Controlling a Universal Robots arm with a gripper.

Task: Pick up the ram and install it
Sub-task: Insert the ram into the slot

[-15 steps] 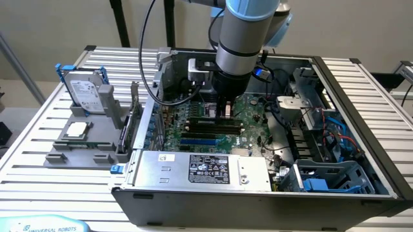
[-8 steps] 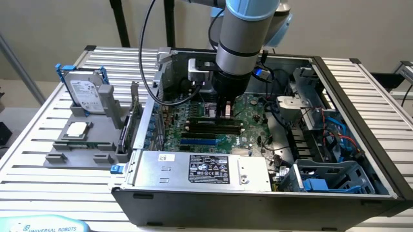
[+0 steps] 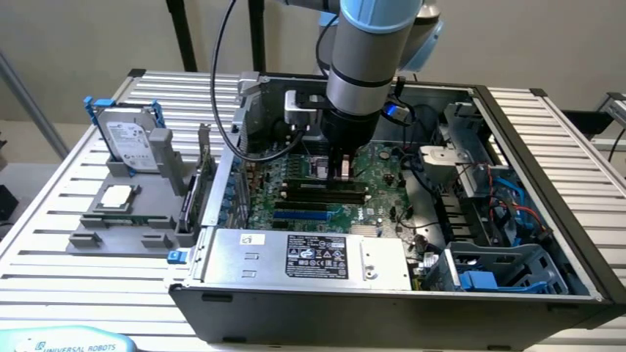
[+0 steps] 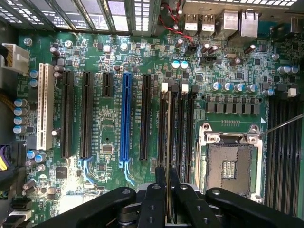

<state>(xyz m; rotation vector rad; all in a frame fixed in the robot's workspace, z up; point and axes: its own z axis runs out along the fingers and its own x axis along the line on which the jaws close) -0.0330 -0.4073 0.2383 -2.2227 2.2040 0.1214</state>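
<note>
From my wrist camera, closest in, I see the gripper (image 4: pixel 167 190) with its black fingers (image 4: pixel 155 199) drawn nearly together, pinching the ram (image 4: pixel 168 142) edge-on between them; only the stick's thin top edge shows, running away from the fingers along one of the black memory slots (image 4: pixel 189 123) with white latches at their far ends. I cannot tell whether it is seated in the slot or just above it. Beside those slots lies the open processor socket (image 4: pixel 230 164) in its silver frame, and on the other side the blue slot (image 4: pixel 126 116), further black slots and a white slot (image 4: pixel 45 107), all on the green motherboard (image 4: pixel 109 137). Beyond them sit the rear ports (image 4: pixel 218 21). In the exterior view, nearest me is the case's (image 3: pixel 391 304) front wall and the silver power supply (image 3: pixel 308 257), then the motherboard (image 3: pixel 377 172), where the gripper (image 3: pixel 342 170) stands upright over the memory slots with the ram hidden under it. The arm (image 3: pixel 362 59) rises straight above. Toward the exterior view's left, on the slatted table (image 3: pixel 59 220), a grey holder (image 3: pixel 127 220) carries a square silver chip (image 3: pixel 116 195), and farther back a hard drive (image 3: pixel 132 136) stands in a blue frame.
</note>
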